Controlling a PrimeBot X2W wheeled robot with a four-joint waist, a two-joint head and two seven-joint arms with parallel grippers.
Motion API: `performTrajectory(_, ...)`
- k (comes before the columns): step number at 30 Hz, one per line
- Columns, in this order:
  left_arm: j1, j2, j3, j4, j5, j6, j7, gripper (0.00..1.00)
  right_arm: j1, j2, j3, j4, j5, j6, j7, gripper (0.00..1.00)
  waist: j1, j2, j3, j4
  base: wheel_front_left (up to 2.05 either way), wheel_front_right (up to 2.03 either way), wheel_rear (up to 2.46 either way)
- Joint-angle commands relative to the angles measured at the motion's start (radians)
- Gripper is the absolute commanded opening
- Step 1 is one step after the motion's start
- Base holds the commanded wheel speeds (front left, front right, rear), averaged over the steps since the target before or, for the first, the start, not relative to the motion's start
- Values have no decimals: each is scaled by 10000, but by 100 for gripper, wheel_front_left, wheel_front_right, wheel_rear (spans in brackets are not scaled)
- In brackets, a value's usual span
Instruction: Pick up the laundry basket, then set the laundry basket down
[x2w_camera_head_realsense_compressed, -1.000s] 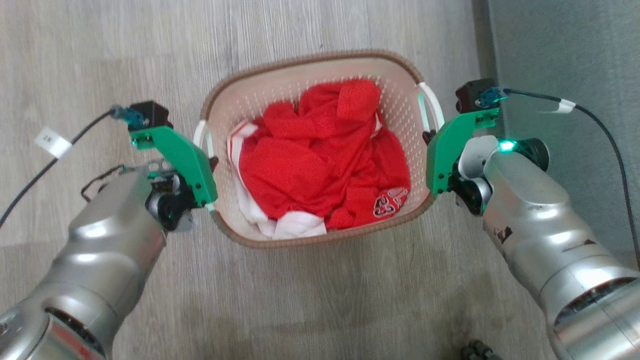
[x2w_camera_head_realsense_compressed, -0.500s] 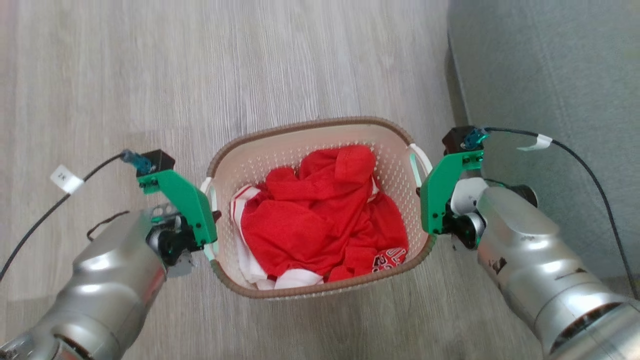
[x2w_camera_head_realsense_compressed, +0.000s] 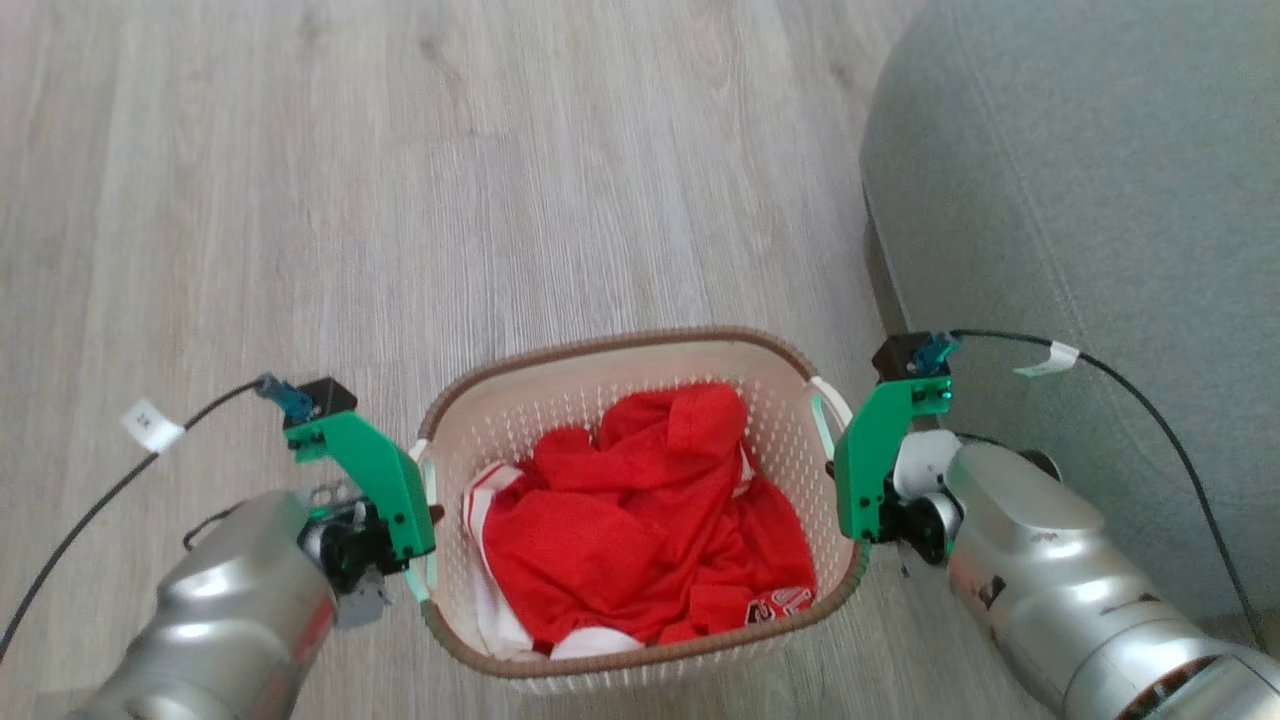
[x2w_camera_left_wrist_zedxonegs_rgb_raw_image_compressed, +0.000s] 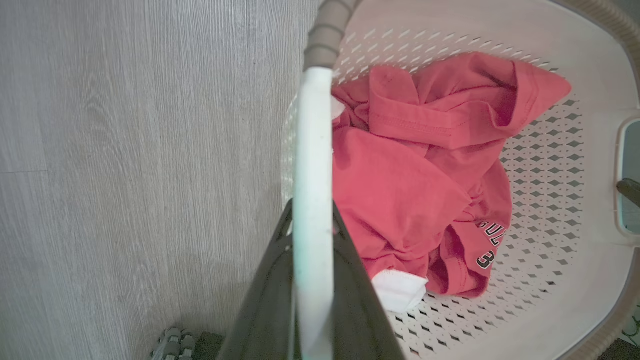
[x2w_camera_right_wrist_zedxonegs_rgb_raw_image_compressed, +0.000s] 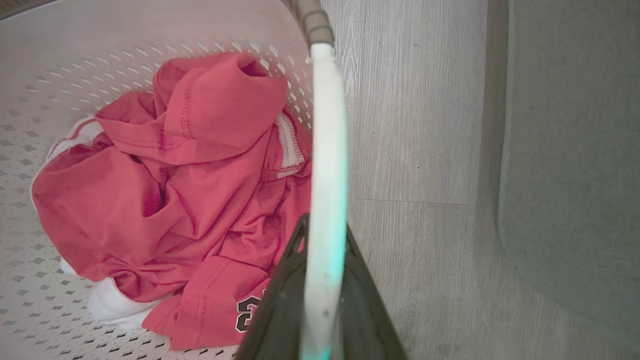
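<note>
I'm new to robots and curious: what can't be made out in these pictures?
Under the laundry basket: in the head view its walls hide whether it touches the floor.
Print on the red shirt: folds hide most of it.
The white cloth: largely buried under the shirt.
The grey upholstered piece: cut off by the head view's right edge.
Inside the left gripper and right gripper: wrist views, handles cover the contact.

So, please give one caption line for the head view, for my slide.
The left gripper and right gripper hold the basket of red clothes by its handles, beside grey furniture.
</note>
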Motion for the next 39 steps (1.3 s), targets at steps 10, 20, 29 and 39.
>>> performTrajectory(10, 105, 352, 244, 268, -264, -71, 73, 0, 322, -220, 238, 238, 239, -19, 9, 0, 1, -1, -1179, 57, 0, 0, 0)
performTrajectory(20, 248, 369, 165, 364, -265, -71, 123, 0, 344, -315, 307, 312, 494, -19, -117, 0, 1, -1, -1454, 103, 0, 0, 0)
performTrajectory(29, 250, 385, 152, 371, -294, -71, 110, 0, 366, -368, 375, 368, 675, -19, -245, 0, 1, -1, -1468, 149, 0, 0, 0)
performTrajectory(39, 261, 353, 146, 342, -333, -71, 44, 0, 331, -383, 417, 419, 897, -19, -319, 0, 1, -1, -1469, 138, 0, 0, 0)
